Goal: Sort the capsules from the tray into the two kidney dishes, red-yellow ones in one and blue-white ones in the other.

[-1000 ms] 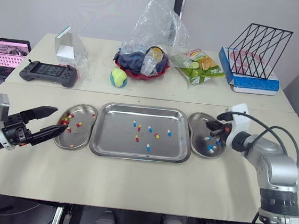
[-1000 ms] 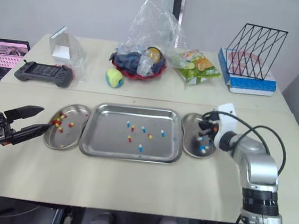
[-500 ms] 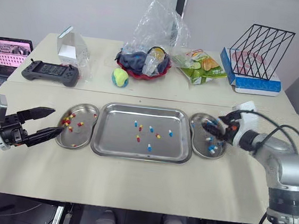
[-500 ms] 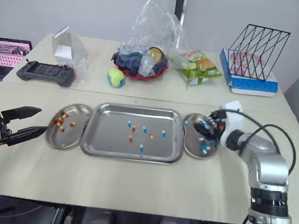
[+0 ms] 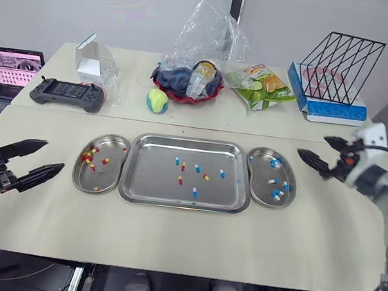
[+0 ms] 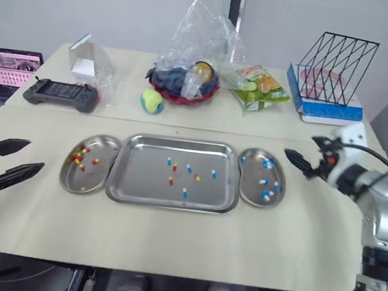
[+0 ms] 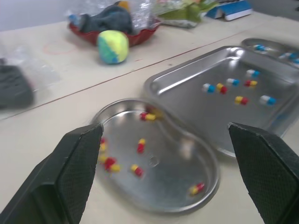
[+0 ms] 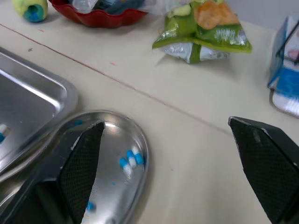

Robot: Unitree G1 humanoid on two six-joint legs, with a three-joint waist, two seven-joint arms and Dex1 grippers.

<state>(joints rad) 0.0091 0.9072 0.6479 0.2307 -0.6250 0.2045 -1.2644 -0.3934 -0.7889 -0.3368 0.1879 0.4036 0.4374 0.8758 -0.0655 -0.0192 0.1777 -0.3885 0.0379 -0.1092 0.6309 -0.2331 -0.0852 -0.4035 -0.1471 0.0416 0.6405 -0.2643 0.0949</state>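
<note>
Left pincer (image 5: 52,156): fingers apart, nothing between them, hovering well above bare tabletop. Probably held open so it can go straight in for a pick.

Left kidney dish (image 5: 107,181): just ahead of the left pincer's tips, close against the tray's edge. Holds the red-yellow capsules (image 5: 90,155), so it reads as the red-yellow bin, set on that arm's side for a short carry.

Tray (image 5: 162,187): beyond that dish from the left pincer, lying between the two pincers. A handful of mixed capsules (image 5: 195,178) lie loose near its centre, unsorted. Sorting looks partly done.

Right kidney dish (image 5: 264,174): just ahead of the right pincer's tips, on the side of the tray nearest that pincer. Holds the blue-white capsules (image 5: 277,190).

Right pincer (image 5: 313,145): fingers spread, empty, raised just beside the right dish and pointing towards it. Probably poised for a reach into the tray.
</note>
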